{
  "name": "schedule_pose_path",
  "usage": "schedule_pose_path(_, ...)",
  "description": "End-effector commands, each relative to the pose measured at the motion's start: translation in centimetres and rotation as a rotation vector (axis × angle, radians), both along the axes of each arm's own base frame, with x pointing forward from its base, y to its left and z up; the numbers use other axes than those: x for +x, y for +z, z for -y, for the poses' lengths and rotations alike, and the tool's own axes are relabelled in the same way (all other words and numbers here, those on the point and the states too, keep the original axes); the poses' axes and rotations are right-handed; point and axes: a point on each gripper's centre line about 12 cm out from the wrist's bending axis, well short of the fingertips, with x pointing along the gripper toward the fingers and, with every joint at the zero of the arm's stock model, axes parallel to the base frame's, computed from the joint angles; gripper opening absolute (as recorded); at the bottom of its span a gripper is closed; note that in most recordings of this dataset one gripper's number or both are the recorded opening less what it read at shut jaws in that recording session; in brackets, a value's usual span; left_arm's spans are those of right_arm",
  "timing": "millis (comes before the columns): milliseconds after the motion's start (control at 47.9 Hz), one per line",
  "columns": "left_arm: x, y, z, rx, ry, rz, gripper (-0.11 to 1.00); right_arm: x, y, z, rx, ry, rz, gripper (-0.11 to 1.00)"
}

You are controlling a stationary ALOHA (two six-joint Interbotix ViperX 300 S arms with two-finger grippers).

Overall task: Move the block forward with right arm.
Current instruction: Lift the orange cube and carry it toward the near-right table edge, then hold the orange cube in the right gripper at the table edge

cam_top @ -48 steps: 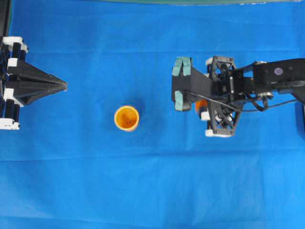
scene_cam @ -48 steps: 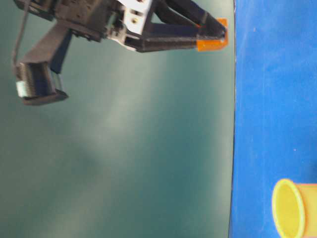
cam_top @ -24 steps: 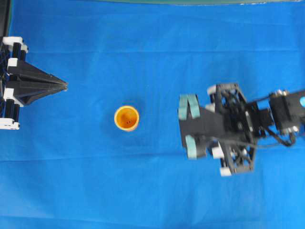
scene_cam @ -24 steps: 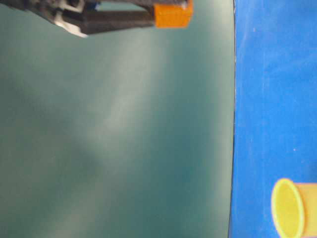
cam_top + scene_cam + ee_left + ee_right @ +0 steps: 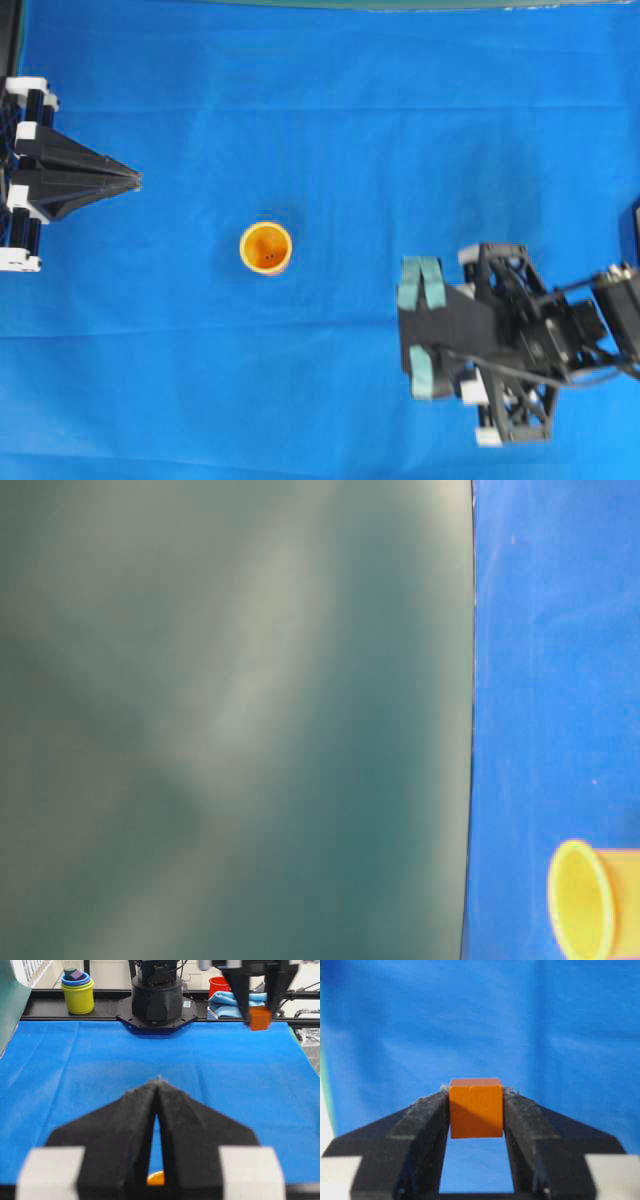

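Right hand (image 5: pixel 418 328) now lower in overhead view, block (image 5: pixel 475 1108) apparently clamped

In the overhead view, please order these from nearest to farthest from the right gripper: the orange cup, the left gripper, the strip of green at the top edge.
From the right gripper, at lower right:
1. The orange cup, up and to the left, near the middle of the blue cloth.
2. The green strip, along the top edge.
3. The left gripper, at the far left, shut to a point.

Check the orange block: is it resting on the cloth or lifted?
Lifted. The block is clamped between the right pincer fingers, and the left wrist view shows it hanging above the blue cloth.
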Motion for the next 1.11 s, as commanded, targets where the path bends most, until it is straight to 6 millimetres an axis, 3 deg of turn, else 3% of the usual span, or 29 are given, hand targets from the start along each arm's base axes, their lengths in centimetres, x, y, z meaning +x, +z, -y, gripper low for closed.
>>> schedule_pose_path(0, 0.3, 1.4, -0.1, 0.0, 0.003, 0.032, 0.0, 0.1, 1.9, -1.2, 0.039, 0.012, 0.058, 0.41)
schedule_pose_path(396, 0.3, 1.4, 0.3, 0.0, -0.016, 0.032, 0.0, 1.8, 2.8, -6.6, 0.089, 0.062, 0.078, 0.41)
schedule_pose_path(1085, 0.3, 1.4, 0.4, 0.004, -0.022, 0.032, 0.0, 1.8, 5.1, -10.0, 0.181, 0.041, 0.109, 0.41)
